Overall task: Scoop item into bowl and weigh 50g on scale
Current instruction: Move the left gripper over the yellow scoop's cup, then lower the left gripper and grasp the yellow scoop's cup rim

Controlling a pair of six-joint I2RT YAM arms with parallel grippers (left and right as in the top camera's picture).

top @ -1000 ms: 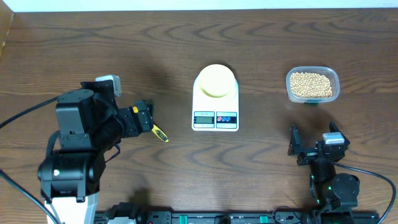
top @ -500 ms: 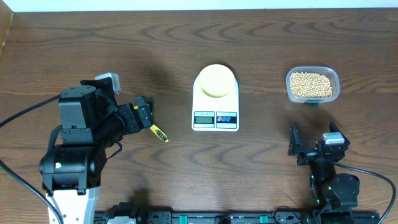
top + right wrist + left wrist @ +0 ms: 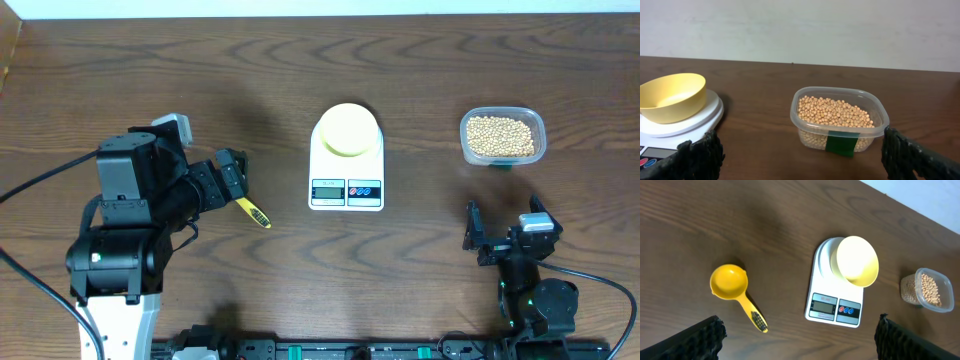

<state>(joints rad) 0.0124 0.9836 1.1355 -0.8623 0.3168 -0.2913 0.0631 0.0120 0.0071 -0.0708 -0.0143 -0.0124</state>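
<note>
1. Since a second ago, the left gripper (image 3: 232, 178) is seen shifted slightly toward the far side and its arm is turned a little. Nothing else is displaced.
2. A dark wood-grain table (image 3: 150, 70) is bounded at its far edge by a pale wall (image 3: 790, 25).
3. The scale (image 3: 346, 192) is set mid-table, and the bowl (image 3: 347, 130) is seated on its platform with no beans in it. The beans (image 3: 500, 135) are held in a clear tub (image 3: 840, 142), well to the right of the scale.
4. Bare wood is left between scale and tub, and along the whole far side.
5. The left gripper is held above the yellow scoop (image 3: 729, 282), which lies flat left of the scale. Its fingers are spread wide and nothing is gripped.
6. The right gripper (image 3: 503, 228) is kept low near the front edge, on the near side of the tub, fingers likewise spread and empty.
</note>
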